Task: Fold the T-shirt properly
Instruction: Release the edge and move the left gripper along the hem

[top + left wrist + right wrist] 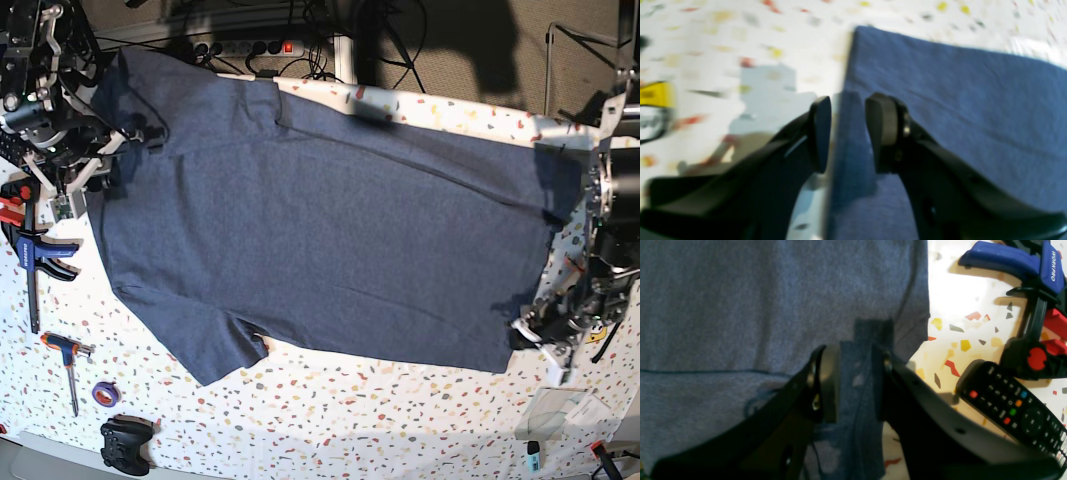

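My left pincer (848, 133) is part open over the T-shirt (320, 220) at its straight edge, cloth lying flat beneath the two pads. My right pincer (856, 390) is likewise part open above the same fabric near its edge. In the base view the shirt lies spread almost flat, plain side up, stretched across the surface (350, 420) from left to right, one sleeve (215, 345) pointing toward the near side. I judge that no fold is made yet; the work is nearing its opening grasp, and every fold remains. On the speckled terrazzo-patterned surface around it lie a remote control (1017, 406), a blue clamp (40, 255), a screwdriver (68, 355), a tape roll (105, 393) and a game controller (127, 443). Cables and a power strip (255, 47) sit at the far side.
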Available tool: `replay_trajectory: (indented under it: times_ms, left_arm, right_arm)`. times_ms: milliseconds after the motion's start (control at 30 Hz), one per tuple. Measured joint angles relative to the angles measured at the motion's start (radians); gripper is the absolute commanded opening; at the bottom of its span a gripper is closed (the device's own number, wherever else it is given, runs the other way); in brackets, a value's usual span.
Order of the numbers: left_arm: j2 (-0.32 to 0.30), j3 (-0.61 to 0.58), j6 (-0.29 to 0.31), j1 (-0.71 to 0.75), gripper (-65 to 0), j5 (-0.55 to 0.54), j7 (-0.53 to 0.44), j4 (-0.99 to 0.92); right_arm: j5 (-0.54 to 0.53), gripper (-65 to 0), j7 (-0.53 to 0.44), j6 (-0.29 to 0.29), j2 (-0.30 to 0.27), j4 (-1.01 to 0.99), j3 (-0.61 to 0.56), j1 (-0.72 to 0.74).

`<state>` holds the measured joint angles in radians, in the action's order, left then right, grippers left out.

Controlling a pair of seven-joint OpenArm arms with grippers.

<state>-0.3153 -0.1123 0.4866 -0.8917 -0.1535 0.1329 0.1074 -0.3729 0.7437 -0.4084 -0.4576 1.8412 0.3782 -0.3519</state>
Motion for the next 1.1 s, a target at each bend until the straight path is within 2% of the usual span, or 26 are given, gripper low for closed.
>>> replay_trajectory:
  times_ms: [67, 100, 200, 333, 433, 567, 600, 667, 733, 800, 967, 1100]
  left_arm:
    - [0.031, 0.0, -0.066, 0.006, -44.4, 0.063, -0.006, -0.02]
    - [0.038, 0.0, -0.072, 0.011, -44.4, 0.081, -0.029, -0.029]
    - [0.042, 0.0, -0.125, 0.008, -44.4, 0.082, -0.037, -0.036]
    - [0.04, 0.0, -0.237, 0.009, -44.8, 0.087, -0.039, -0.036]
    - [0.036, 0.0, -0.231, 0.028, -44.8, 0.135, -0.067, -0.035]
    - [0.037, 0.001, -0.207, 0.066, -44.8, 0.13, -0.107, -0.025]
    - [0.036, 0.001, -0.197, 0.076, -44.8, 0.127, -0.111, -0.023]
    - [0.036, 0.001, -0.19, 0.084, -44.8, 0.127, -0.117, -0.021]
    - [0.036, 0.002, -0.189, 0.097, -44.8, 0.119, -0.136, -0.017]
    - [0.035, 0.003, -0.187, 0.109, -44.8, 0.109, -0.148, -0.014]
    - [0.029, 0.007, -0.121, 0.128, -44.8, 0.099, -0.16, -0.01]
    - [0.021, 0.007, -0.115, 0.135, -44.8, 0.089, -0.152, -0.006]
  right_arm:
    - [0.0, -48.3, 0.016, 0.0, 0.0, 0.0, 0.0, 0.0]
    - [0.0, -48.3, 0.025, 0.0, 0.0, 0.0, 0.0, 0.0]
    - [0.0, -48.3, 0.044, 0.0, 0.0, 0.0, 0.0, 0.0]
    - [0.0, -48.3, 0.059, 0.0, 0.0, 0.0, 0.0, 0.0]
    - [0.0, -48.3, 0.06, 0.0, 0.0, 0.0, 0.0, 0.0]
    - [-0.029, -49.5, 0.059, 0.0, 0.0, 0.0, 0.0, 0.0]
    - [-0.057, -52.0, 0.059, 0.0, 0.0, 0.0, 0.0, 0.0]
    - [-0.115, -58.4, 0.059, -0.045, 0.0, 0.0, 0.0, 0.0]
    - [-0.153, -61.2, 0.059, -0.054, 0.001, 0.0, 0.0, 0.0]
    - [-0.154, -61.2, 0.059, -0.054, 0.0, 0.0, 0.0, 0.0]
    - [-0.154, -61.2, 0.058, -0.054, 0.0, 0.0, 0.0, 0.0]
    - [-0.154, -61.2, 0.058, -0.055, 0.0, 0.0, 0.0, 0.0]
